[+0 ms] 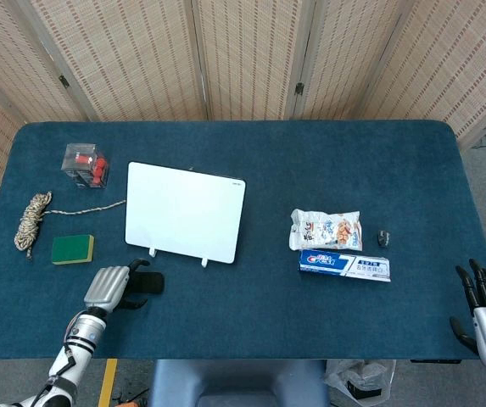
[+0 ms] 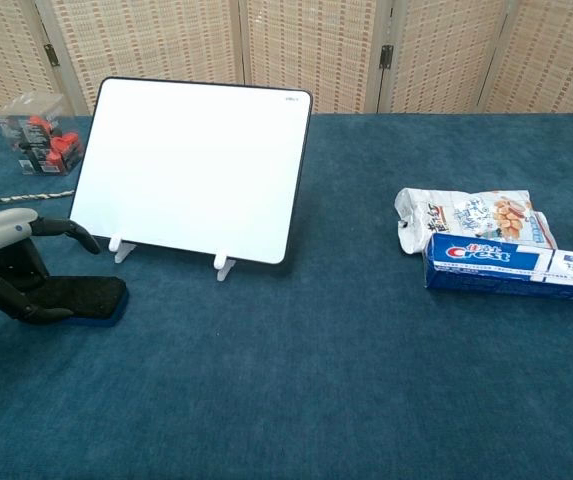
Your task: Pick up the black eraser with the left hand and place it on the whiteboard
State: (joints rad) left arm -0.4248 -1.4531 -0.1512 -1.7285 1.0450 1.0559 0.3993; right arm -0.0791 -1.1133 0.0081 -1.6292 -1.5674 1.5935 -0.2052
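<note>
On the blue counter [image 1: 310, 314], our left hand [image 1: 108, 287] is partly open around the black eraser [image 1: 147, 283], not yet gripping. The eraser lies at 7 o'clock from the propped whiteboard [image 1: 185, 211]. Our right hand [image 1: 484, 305] waits open, empty.

The left hand [image 2: 6, 262] hides only the left end of the black eraser [image 2: 86, 298].

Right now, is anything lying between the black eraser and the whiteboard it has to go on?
Nothing visible does. The eraser lies just in front of the whiteboard, with only bare blue table between them. The left hand is already over the eraser's near end, and the sponge sits off to the side.
</note>
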